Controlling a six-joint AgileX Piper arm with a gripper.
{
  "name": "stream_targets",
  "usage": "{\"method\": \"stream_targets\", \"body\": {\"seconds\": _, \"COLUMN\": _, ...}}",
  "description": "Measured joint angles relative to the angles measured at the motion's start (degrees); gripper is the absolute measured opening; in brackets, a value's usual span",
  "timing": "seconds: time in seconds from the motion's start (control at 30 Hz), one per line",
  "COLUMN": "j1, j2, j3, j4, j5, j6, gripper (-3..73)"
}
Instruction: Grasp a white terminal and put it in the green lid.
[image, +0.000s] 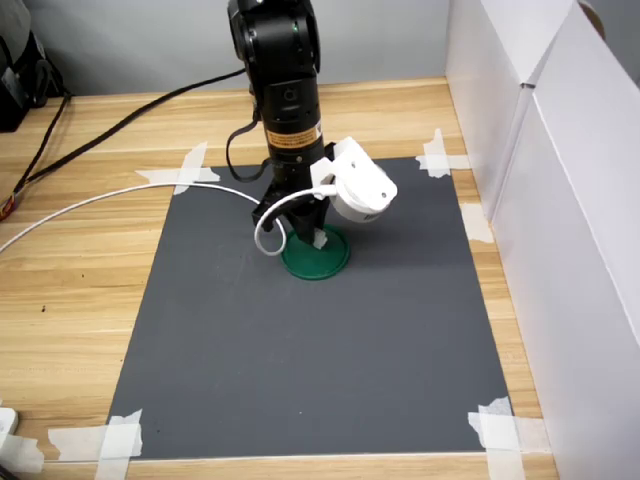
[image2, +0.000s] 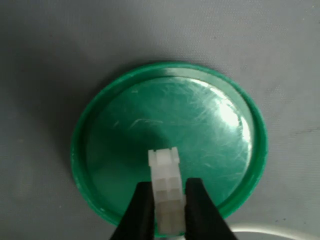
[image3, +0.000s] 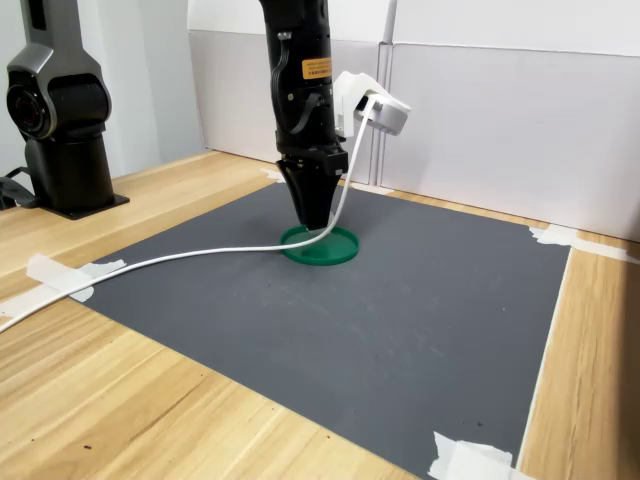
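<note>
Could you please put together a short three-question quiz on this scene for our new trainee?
1. True or false: the gripper is empty.
2. What lies directly under the white terminal in the wrist view?
A. bare wood
B. the green lid
C. a tape strip
3. What surface does the green lid rest on?

Key:
1. False; its fingers are shut on the white terminal.
2. B.
3. The dark grey mat, taped at its corners to the wooden table.
</note>
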Motion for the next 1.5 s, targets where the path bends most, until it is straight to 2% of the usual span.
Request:
{"method": "stream_targets", "body": {"seconds": 0.3, "j1": 0.0, "j2": -0.5, "j3": 0.0, "j4": -0.1, "j5": -0.4, "j6": 0.0, "gripper": 40.7}}
{"method": "stream_targets", "body": {"seconds": 0.5, "j1": 0.0, "j2": -8.2, "j3": 0.0, "j4": -0.1, "j5": -4.3, "j6": 0.4, "gripper": 42.6}}
{"method": "stream_targets", "body": {"seconds": 0.63, "j1": 0.0, "j2": -15.4, "j3": 0.0, "j4": -0.1, "j5": -5.6, "j6": 1.3, "gripper": 36.5}}
{"method": "stream_targets", "body": {"seconds": 0.73, "j1": 0.0, "j2": -20.8, "j3": 0.0, "j4": 0.0, "j5": -5.6, "j6": 1.8, "gripper": 25.7}}
{"method": "stream_targets", "body": {"seconds": 0.87, "j1": 0.0, "j2": -28.4, "j3": 0.0, "j4": 0.7, "j5": -5.3, "j6": 2.1, "gripper": 6.0}}
{"method": "stream_targets", "body": {"seconds": 0.93, "j1": 0.0, "j2": -32.0, "j3": 0.0, "j4": 1.2, "j5": -5.3, "j6": 2.3, "gripper": 1.1}}
{"method": "stream_targets", "body": {"seconds": 1.13, "j1": 0.0, "j2": -43.0, "j3": 0.1, "j4": 0.7, "j5": -4.9, "j6": 8.4, "gripper": -1.4}}
{"method": "stream_targets", "body": {"seconds": 1.27, "j1": 0.0, "j2": -49.6, "j3": 2.3, "j4": -1.1, "j5": -6.4, "j6": 18.1, "gripper": -1.3}}
{"method": "stream_targets", "body": {"seconds": 1.43, "j1": 0.0, "j2": -58.5, "j3": 9.8, "j4": -5.2, "j5": -9.7, "j6": 31.8, "gripper": -1.3}}
{"method": "stream_targets", "body": {"seconds": 1.5, "j1": -0.8, "j2": -61.4, "j3": 12.6, "j4": -5.6, "j5": -10.2, "j6": 35.0, "gripper": -1.3}}
